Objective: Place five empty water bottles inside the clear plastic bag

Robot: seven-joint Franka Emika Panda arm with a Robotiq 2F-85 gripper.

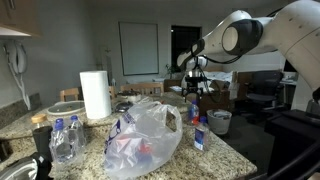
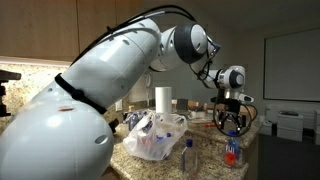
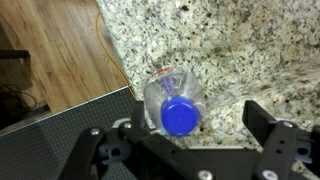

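One bottle (image 3: pixel 180 112) stands upright near the counter (image 3: pixel 230 40) edge, cap centred under the gripper (image 2: pixel 232 124), jaws spread wide, likely aligned for grasping; bag (image 1: pixel 145 135) waits nearby.

The surface (image 1: pixel 215 155) is speckled granite. A pale wall (image 1: pixel 70 40) carries a large white board (image 1: pixel 138 50), visible in both exterior views. Wooden cabinets (image 2: pixel 90 20) are mounted above the surface. The wrist view shows a wood-plank floor (image 3: pixel 50 60) beside the surface edge.
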